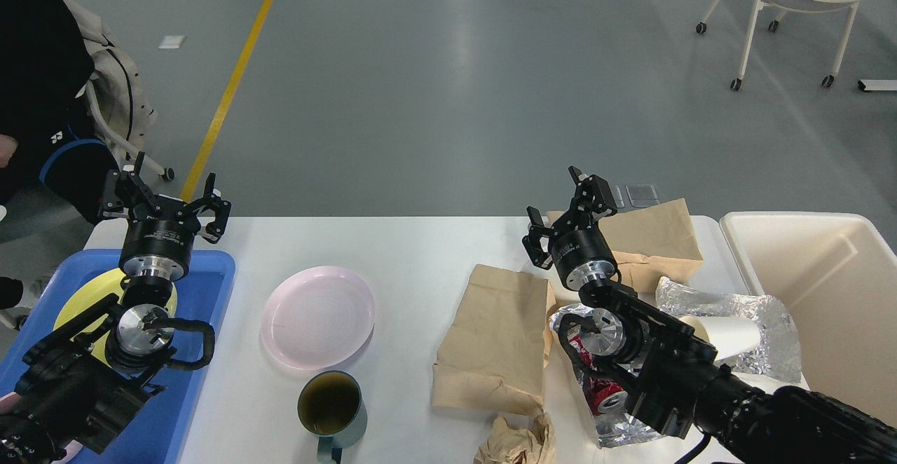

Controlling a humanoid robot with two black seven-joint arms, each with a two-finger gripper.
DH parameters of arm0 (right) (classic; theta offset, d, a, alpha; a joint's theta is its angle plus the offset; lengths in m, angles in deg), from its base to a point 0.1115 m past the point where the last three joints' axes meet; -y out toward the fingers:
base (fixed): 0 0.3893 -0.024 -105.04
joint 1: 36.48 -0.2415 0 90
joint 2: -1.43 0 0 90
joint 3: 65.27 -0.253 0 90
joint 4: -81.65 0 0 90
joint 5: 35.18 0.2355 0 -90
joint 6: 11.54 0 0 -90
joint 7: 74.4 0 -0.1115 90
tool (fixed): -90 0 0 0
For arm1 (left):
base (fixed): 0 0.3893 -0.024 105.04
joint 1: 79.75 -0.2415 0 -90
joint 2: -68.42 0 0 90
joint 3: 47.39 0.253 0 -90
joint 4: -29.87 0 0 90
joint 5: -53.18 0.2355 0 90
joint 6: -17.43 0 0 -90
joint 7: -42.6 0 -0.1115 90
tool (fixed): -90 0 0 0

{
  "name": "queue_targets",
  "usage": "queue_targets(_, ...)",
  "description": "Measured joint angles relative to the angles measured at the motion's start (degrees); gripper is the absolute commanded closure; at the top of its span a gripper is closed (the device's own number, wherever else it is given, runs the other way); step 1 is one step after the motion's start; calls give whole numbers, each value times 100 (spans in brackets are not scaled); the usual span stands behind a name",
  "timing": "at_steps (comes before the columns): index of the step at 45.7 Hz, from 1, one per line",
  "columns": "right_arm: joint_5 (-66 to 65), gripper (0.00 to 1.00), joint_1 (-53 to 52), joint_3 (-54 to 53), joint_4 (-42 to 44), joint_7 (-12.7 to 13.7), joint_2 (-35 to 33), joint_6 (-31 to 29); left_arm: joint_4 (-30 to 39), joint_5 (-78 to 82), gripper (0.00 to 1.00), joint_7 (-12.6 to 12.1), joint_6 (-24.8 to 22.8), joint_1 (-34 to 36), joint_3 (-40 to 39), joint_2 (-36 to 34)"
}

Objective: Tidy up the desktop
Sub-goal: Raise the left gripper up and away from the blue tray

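The white surface [420, 254] spans the view's lower half. The left hand [166, 201] hovers over the blue tray's [210, 289] far edge, fingers spread wide, gripping nothing; a yellow plate [80, 299] lies in the tray. The right hand [569, 215] is raised above the brown paper bags [494, 331], fingers apart and empty. A pink plate [319, 317] and a teal mug [331, 404] sit between. The crushed red can [606, 397] carries white lettering, unreadable. A cream bin [834, 289] stands rightmost.
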Motion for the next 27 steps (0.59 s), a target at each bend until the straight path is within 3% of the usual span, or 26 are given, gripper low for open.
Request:
queue_targets(11,0,0,0,0,0,0,0,0,0,-7,3,0,-61,-253,-953,461)
queue_targets(27,0,0,0,0,0,0,0,0,0,-10,3,0,-78,-282,-1061,499)
